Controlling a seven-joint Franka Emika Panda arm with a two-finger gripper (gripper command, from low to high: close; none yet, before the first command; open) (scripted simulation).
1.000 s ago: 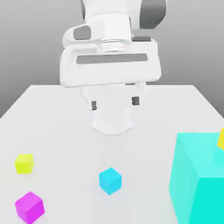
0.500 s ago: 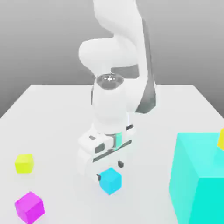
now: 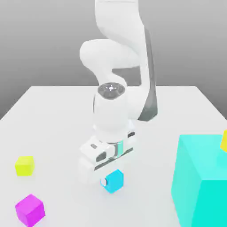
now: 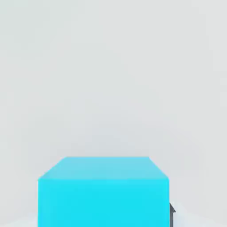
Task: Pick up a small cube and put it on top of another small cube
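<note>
The arm [image 3: 119, 66] is bent low over the white desk [image 3: 53, 115], with the pincer [image 3: 108, 181] down at the blue cube [image 3: 114, 181] near the desk's front centre. In the exterior view the white hand body sits directly above and behind the cube, and one fingertip [image 3: 103, 181] shows against the cube's side facing the exterior view's left; the cube rests on the desk surface. Whether the jaws are pressed onto the cube or merely straddle it cannot be told. In the hand view the blue cube [image 4: 103, 190] sits close under the camera, square to it, with its top face and one side face visible and a dark finger edge [image 4: 172, 212] just beside one of its lower corners. The yellow cube [image 3: 224, 141] lies well away from the pincer toward the exterior view's right edge, partly cut off by the frame and sitting on top of the huge turquoise block [image 3: 201, 177]. The turquoise block stands to the exterior view's right of the pincer, apart from it. A lime cube [image 3: 24, 165] lies well off to the exterior view's left of the pincer, and a magenta cube [image 3: 30, 209] lies nearer the front edge, also left of the pincer.
</note>
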